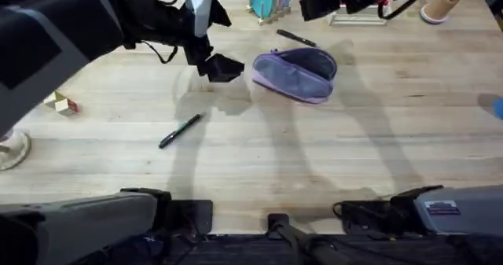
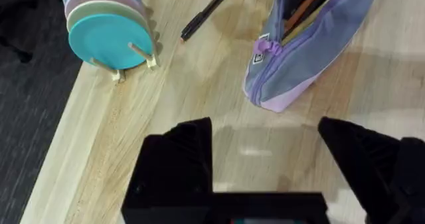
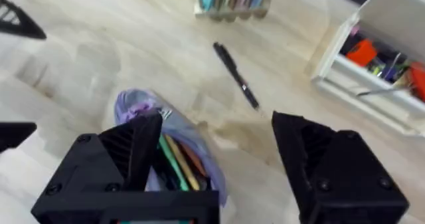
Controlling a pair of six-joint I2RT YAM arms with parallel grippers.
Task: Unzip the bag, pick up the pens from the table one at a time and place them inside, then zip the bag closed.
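While your left hand (image 2: 265, 147) hangs wide and empty just beside the bag (image 1: 296, 74), and your right hand (image 3: 216, 147) hovers spread behind it, both pens wait on the table (image 1: 330, 155): one (image 1: 295, 38) behind the bag, one (image 1: 180, 130) well in front, free to grasp

A big table (image 1: 330, 163) made of light wood planks fills the space, and soft shadows lie across it. Past its edge the floor (image 2: 26, 84) is dark grey. Light shines down from above.
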